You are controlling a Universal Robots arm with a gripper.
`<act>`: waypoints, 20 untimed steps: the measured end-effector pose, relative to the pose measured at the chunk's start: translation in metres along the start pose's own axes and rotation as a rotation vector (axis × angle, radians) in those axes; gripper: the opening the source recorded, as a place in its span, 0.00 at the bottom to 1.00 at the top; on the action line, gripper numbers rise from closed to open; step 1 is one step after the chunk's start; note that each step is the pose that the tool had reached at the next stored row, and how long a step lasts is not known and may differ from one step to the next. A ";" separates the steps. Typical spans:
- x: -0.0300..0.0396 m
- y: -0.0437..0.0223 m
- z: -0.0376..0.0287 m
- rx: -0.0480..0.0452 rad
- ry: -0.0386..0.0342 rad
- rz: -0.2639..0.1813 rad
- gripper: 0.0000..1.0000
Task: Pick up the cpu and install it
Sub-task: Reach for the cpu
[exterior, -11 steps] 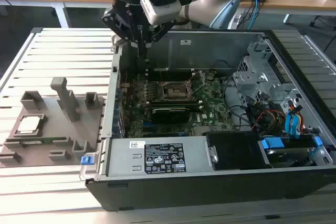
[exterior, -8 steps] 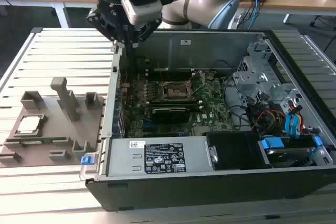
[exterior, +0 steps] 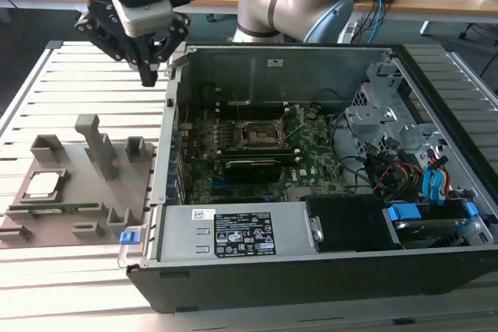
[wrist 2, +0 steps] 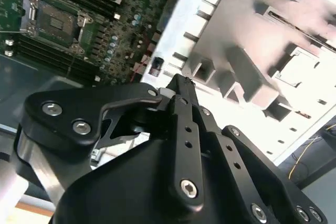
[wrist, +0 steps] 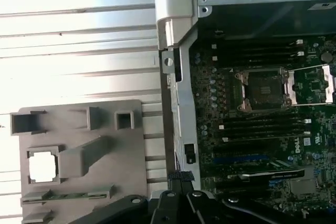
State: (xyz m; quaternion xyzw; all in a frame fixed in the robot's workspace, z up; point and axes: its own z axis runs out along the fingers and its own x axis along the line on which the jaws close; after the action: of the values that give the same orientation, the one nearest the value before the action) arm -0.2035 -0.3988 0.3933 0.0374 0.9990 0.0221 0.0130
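The cpu is a small silvery square lying in a recess of the grey holder tray on the exterior view's left, and it glares pale in the first wrist view. My gripper hangs high above the slatted table, between the tray and the open computer case's wall. Its black fingers are shut together with nothing between them. The dark open socket sits on the green motherboard inside the case, and it appears in both wrist views.
The open computer case lies on the slatted table, with a power supply, cables and drive bays on the exterior view's right. The grey tray carries upright posts. A black card lies just below the socket. The arm's base stands behind the case.
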 end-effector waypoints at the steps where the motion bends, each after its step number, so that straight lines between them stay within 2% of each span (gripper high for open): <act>1: 0.0057 -0.0004 -0.0001 -0.0001 -0.0003 0.000 0.11; 2: 0.0131 -0.0010 -0.0003 -0.0002 -0.0007 0.000 0.11; 10: 0.0476 -0.0035 -0.0012 -0.0002 -0.0012 0.000 0.11; 11: 0.0541 -0.0040 -0.0013 -0.0002 -0.0014 0.000 0.11; 14: 0.0635 -0.0047 -0.0015 -0.0002 -0.0015 0.000 0.11; 17: 0.0786 -0.0058 -0.0019 -0.0002 -0.0019 0.000 0.11; 20: 0.0971 -0.0072 -0.0023 -0.0002 -0.0024 0.000 0.11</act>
State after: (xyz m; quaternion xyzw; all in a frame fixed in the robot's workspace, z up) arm -0.3008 -0.3988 0.3929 0.0374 0.9990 0.0221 0.0142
